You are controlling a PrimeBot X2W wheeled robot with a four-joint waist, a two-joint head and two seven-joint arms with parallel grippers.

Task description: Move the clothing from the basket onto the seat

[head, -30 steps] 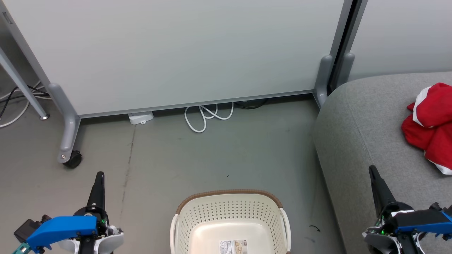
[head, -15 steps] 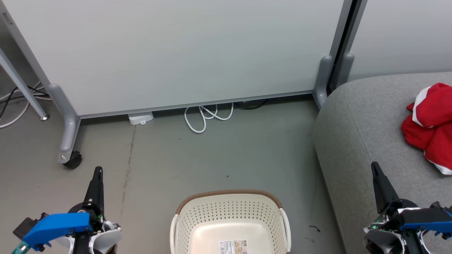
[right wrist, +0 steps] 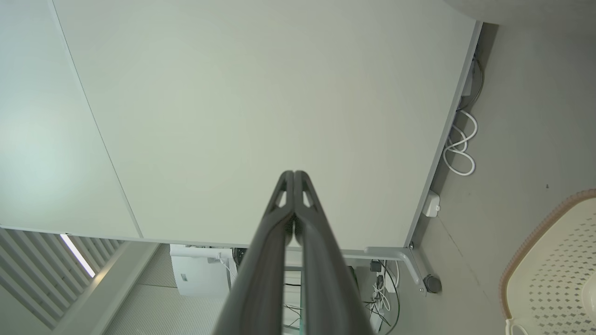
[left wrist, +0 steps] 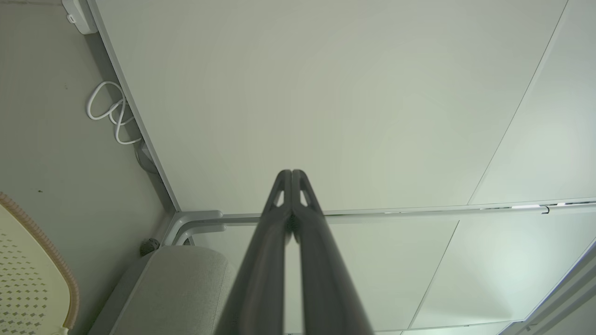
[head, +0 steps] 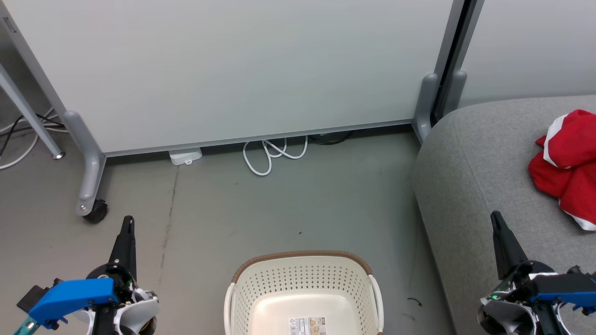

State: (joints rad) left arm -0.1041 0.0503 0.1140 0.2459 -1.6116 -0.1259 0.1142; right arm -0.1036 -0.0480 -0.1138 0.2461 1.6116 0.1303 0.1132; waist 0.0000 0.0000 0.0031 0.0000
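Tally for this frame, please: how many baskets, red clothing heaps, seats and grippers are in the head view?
basket: 1
red clothing heap: 1
seat: 1
grippers: 2 (left gripper, right gripper)
Total: 5

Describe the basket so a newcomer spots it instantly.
Start at the pale partition panel across the back, then drop down the grey floor to the bottom centre of the head view. The basket stands there, left of the grey seat. It is the only cream perforated tub, with a brown woven-look rim, white side handles and a label sticker inside.
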